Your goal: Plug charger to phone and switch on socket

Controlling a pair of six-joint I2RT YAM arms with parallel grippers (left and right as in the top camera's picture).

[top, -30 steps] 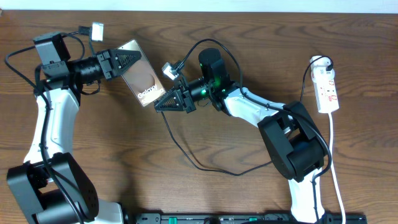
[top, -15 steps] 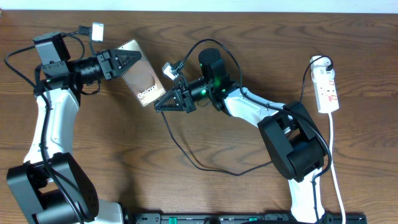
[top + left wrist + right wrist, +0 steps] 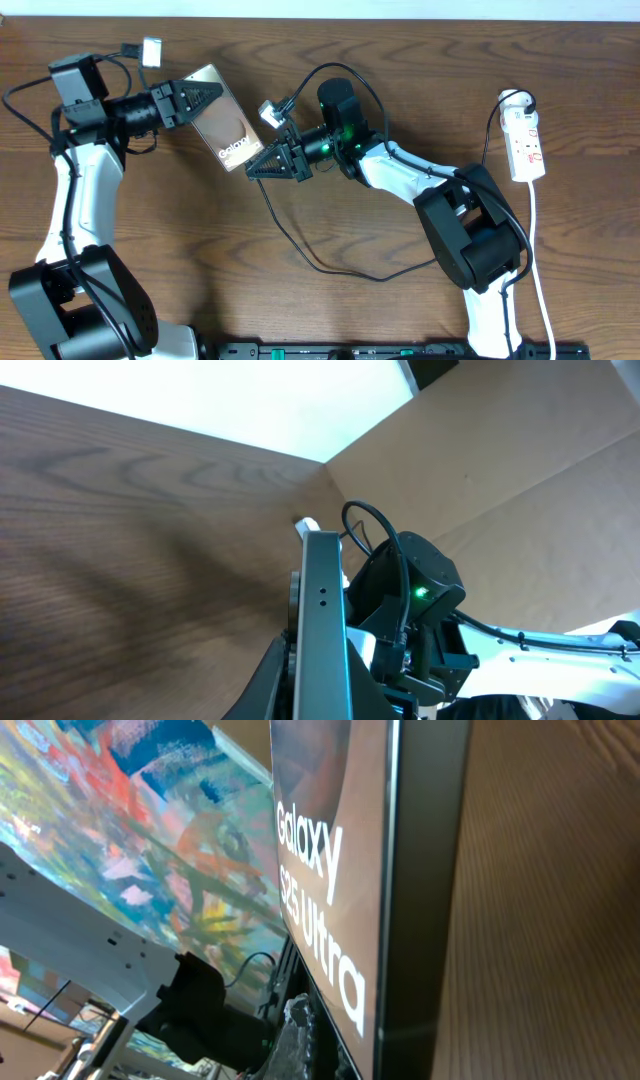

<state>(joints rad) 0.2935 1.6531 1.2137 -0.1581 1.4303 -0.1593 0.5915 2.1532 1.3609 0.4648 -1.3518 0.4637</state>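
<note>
My left gripper [image 3: 203, 98] is shut on the upper end of the phone [image 3: 224, 122] and holds it tilted, its "Galaxy" screen facing up. In the left wrist view the phone's thin edge [image 3: 322, 610] stands between my fingers [image 3: 320, 695]. My right gripper [image 3: 254, 170] is at the phone's lower end, its fingers closed to a point on the end of the charger. The charger's thin black cable [image 3: 300, 255] loops away over the table. The phone's screen and side [image 3: 335, 870] stand in the middle of the right wrist view, and the plug tip is hidden. The white socket [image 3: 527, 142] lies at the far right.
The socket's white cord [image 3: 541, 270] runs down the right side of the wooden table [image 3: 200, 250]. Small white cameras sit near the left arm [image 3: 154, 48] and above the right wrist [image 3: 271, 112]. A black rail [image 3: 400, 350] lies along the front edge.
Both grippers and the phone have shifted very slightly to the left. Both grips are unchanged.
</note>
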